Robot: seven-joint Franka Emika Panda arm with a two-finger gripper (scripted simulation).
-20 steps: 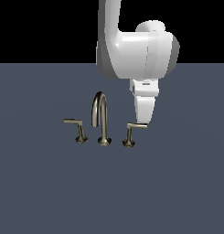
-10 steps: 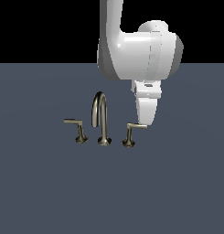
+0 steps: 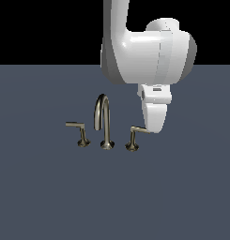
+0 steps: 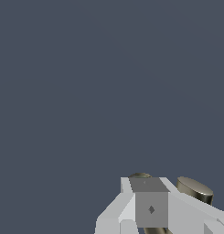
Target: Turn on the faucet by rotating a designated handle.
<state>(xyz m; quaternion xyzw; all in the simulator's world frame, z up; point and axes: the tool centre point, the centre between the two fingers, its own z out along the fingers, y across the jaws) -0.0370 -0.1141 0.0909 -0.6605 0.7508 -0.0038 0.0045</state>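
The gripper [image 3: 153, 127] hangs right at the far end of the designated handle [image 3: 136, 131], beside the faucet [image 3: 103, 123], its jaws' state impossible to tell.

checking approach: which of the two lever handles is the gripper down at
The designated handle, on the exterior view's right of the spout; the gripper covers its bar's tip. The twin lever stands clear.

designated handle [image 3: 135, 130] bar end hidden behind tool [image 3: 154, 129], jaws unseen
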